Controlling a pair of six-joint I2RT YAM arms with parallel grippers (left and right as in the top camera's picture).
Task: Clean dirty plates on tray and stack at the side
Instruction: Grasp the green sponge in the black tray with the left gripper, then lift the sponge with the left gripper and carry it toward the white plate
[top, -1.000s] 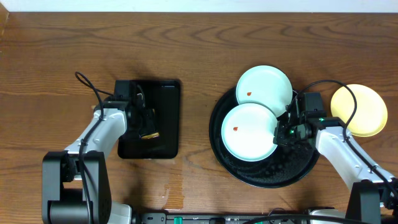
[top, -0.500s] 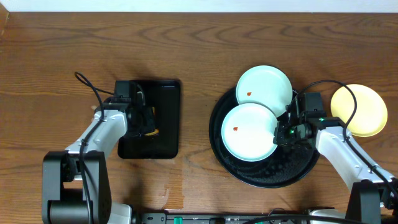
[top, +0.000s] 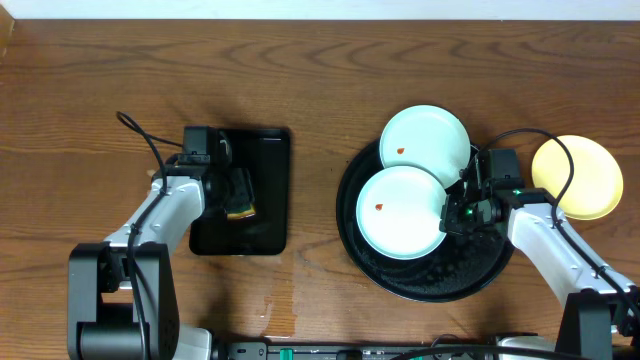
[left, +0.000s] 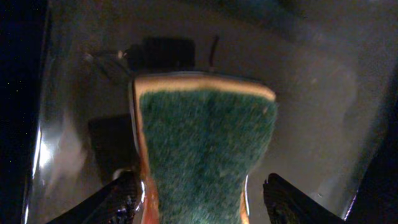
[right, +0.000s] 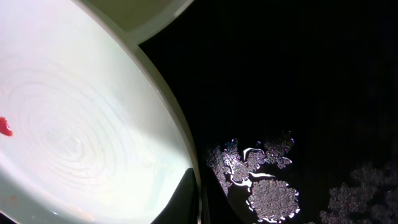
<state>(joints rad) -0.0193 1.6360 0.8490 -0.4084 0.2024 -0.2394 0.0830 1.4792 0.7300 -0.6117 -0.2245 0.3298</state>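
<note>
Two pale mint plates lie on the round black tray (top: 470, 275): a front plate (top: 400, 212) (right: 81, 143) and a back plate (top: 425, 142), each with a small red spot. My right gripper (top: 447, 213) (right: 199, 202) is shut on the front plate's right rim. A pale yellow plate (top: 577, 177) rests on the table to the right of the tray. My left gripper (top: 238, 190) (left: 200, 186) is open around a green and yellow sponge (top: 240, 208) (left: 205, 137). Its left finger touches the sponge and its right finger stands off it.
The sponge sits over a smaller rectangular black tray (top: 262, 160) with a wet, shiny floor, left of centre. Patches of foam and water (right: 264, 190) lie on the round tray's floor beside the held plate. Cables loop behind both arms.
The left jaws widened a little and are now closing, and that gripper shifted slightly toward the back. The right arm and the plates have not moved.
</note>
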